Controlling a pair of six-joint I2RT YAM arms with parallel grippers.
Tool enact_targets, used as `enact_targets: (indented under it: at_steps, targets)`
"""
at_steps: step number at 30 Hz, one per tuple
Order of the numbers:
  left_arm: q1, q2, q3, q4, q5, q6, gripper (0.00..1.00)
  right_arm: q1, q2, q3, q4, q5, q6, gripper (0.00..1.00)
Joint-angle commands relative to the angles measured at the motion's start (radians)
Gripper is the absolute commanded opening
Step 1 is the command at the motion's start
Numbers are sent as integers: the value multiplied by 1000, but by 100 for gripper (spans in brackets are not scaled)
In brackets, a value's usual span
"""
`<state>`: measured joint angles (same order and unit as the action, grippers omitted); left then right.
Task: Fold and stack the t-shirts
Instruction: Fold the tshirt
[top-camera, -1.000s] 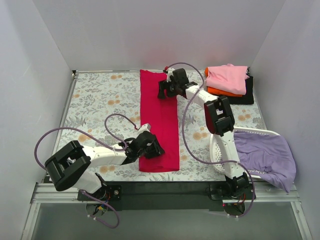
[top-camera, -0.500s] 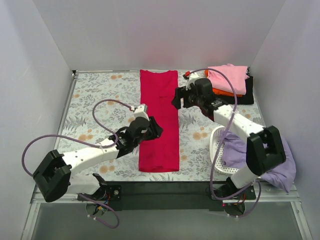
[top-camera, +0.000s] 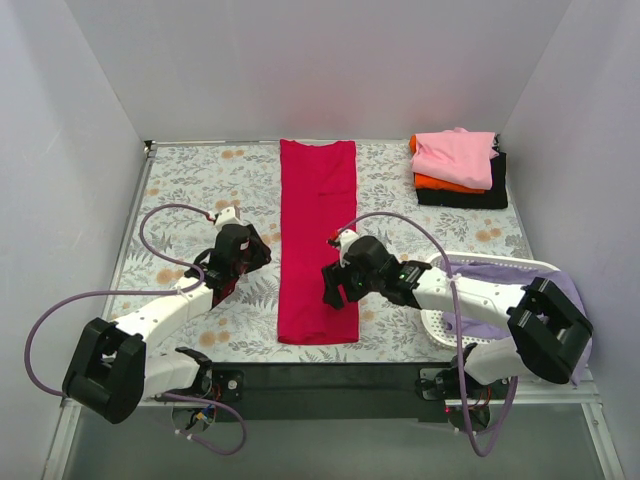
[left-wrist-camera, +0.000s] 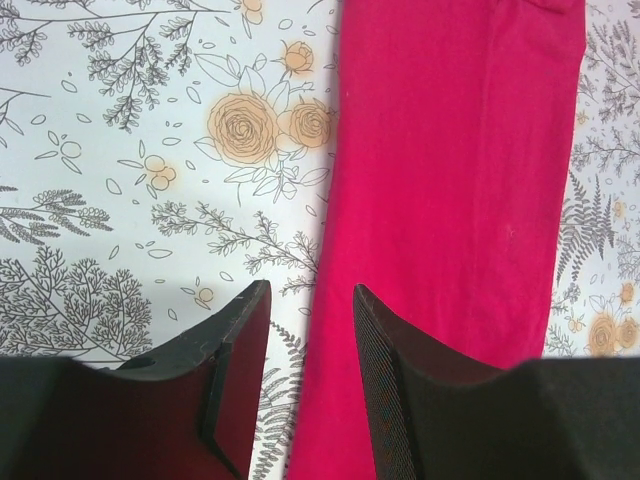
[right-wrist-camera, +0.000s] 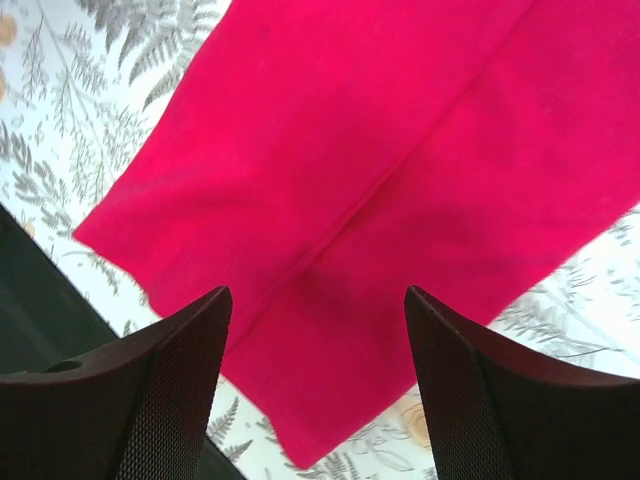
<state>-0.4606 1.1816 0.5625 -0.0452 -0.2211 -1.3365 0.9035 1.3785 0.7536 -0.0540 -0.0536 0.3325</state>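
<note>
The crimson-red t-shirt (top-camera: 318, 240) lies flat on the table as a long narrow strip running from far to near. My left gripper (top-camera: 256, 254) is open and empty, just left of the strip's middle; in the left wrist view its jaws (left-wrist-camera: 310, 295) straddle the shirt's left edge (left-wrist-camera: 460, 180). My right gripper (top-camera: 333, 285) is open and empty above the strip's near right part; the right wrist view (right-wrist-camera: 318, 295) shows the shirt's near corner (right-wrist-camera: 380, 170) below it. The pink (top-camera: 455, 155), orange (top-camera: 438, 182) and black (top-camera: 485, 195) tees are stacked at the far right. The lavender tee (top-camera: 525, 310) hangs in the basket.
A white mesh basket (top-camera: 436, 318) stands at the near right beside the right arm. The flower-patterned table cover (top-camera: 200, 190) is bounded by grey walls on three sides. A black rail (top-camera: 330, 375) runs along the near edge. Purple cables loop off both arms.
My left gripper has drawn away from the strip's near end to its left side, farther back. My right gripper has swung from the strip's far end to its near right part.
</note>
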Motion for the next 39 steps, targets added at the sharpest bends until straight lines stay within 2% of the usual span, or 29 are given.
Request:
enact_targets:
  at_steps: [1, 13, 20, 39]
  targets:
    - [5, -28, 0, 11, 22, 23, 37, 72, -33, -7, 2, 46, 65, 63]
    - [11, 7, -1, 8, 20, 25, 37, 221, 48, 39, -87, 127, 134, 57]
    - [14, 23, -1, 11, 28, 25, 37, 244, 88, 50, -90, 121, 137, 50]
    - [19, 21, -4, 8, 17, 30, 37, 267, 160, 78, -92, 61, 125, 37]
